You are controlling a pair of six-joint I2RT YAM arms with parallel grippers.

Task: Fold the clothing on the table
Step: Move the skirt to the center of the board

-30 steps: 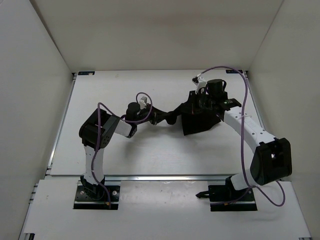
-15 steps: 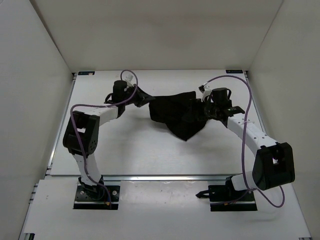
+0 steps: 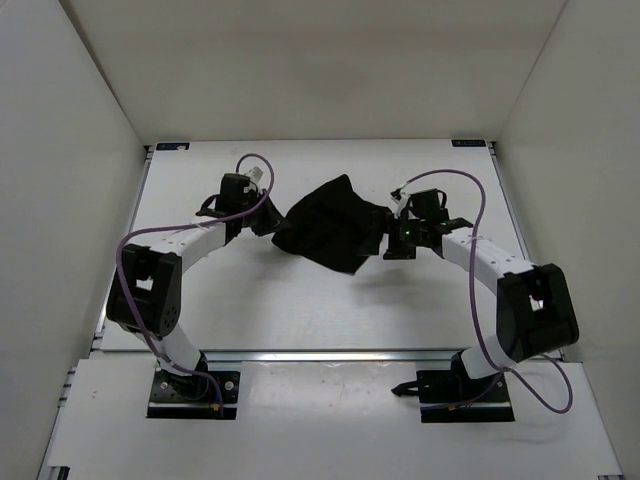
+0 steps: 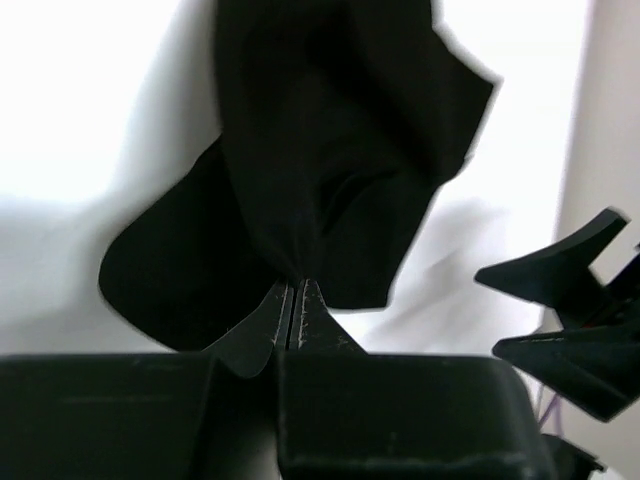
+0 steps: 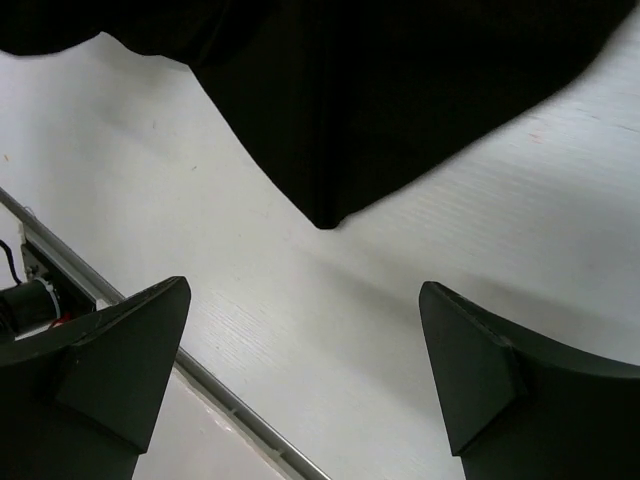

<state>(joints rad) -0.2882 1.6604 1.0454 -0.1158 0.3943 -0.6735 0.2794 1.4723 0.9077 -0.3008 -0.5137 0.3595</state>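
The left tool (image 4: 292, 300) is clamped together on an edge of the clothing (image 3: 328, 225), which lies bunched mid-tabletop (image 3: 300, 310) toward the far side; the right tool (image 5: 303, 290), fingers spread apart, sits just right of it, not gripping

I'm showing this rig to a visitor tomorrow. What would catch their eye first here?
The black clothing is bunched up mid-table, pinched at one edge by the shut left gripper. On its other side, the right gripper stands wide open, holding nothing, above the white table.
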